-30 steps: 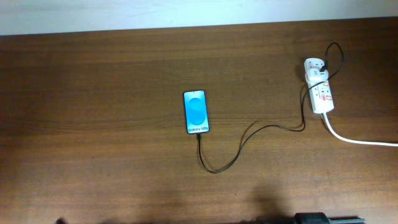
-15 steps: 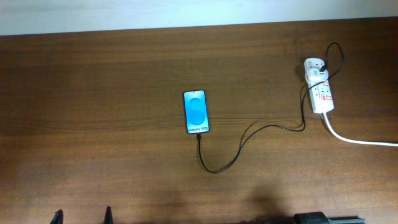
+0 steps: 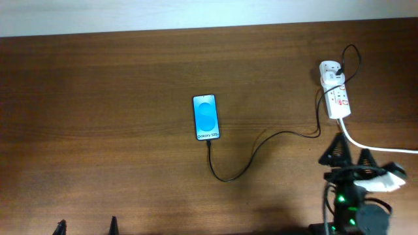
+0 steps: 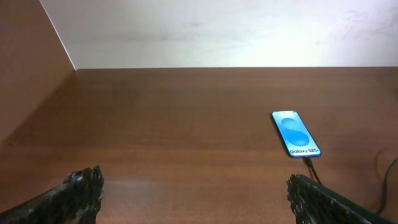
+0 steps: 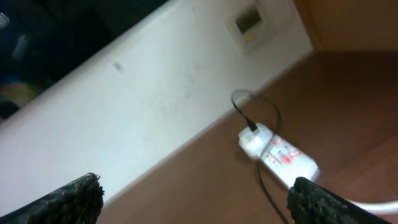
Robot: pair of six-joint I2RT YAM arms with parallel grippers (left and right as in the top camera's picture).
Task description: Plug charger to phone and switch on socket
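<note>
The phone (image 3: 206,117) lies flat mid-table with its blue screen up, and it also shows in the left wrist view as the phone (image 4: 295,133). The charger (image 3: 261,145), a thin black cable, runs from the phone's near end in a loop over to the socket (image 3: 335,91) at the far right. My right gripper (image 3: 351,151) is moving open just in front of the socket, just short of its white cord. In the right wrist view the socket (image 5: 277,152) lies ahead between the spread fingers (image 5: 323,199). My left gripper (image 3: 86,227) is open at the near left edge, far from the phone.
The socket's thick white cord (image 3: 379,147) trails off the table's right side, just beyond my right fingertips. A pale wall (image 3: 196,13) borders the far edge of the table. A wall plate (image 5: 252,23) shows in the right wrist view.
My right arm has come into the overhead view at the lower right, still moving just short of the socket. The left fingertips appeared at the bottom edge. Phone, cable and socket have not moved.
</note>
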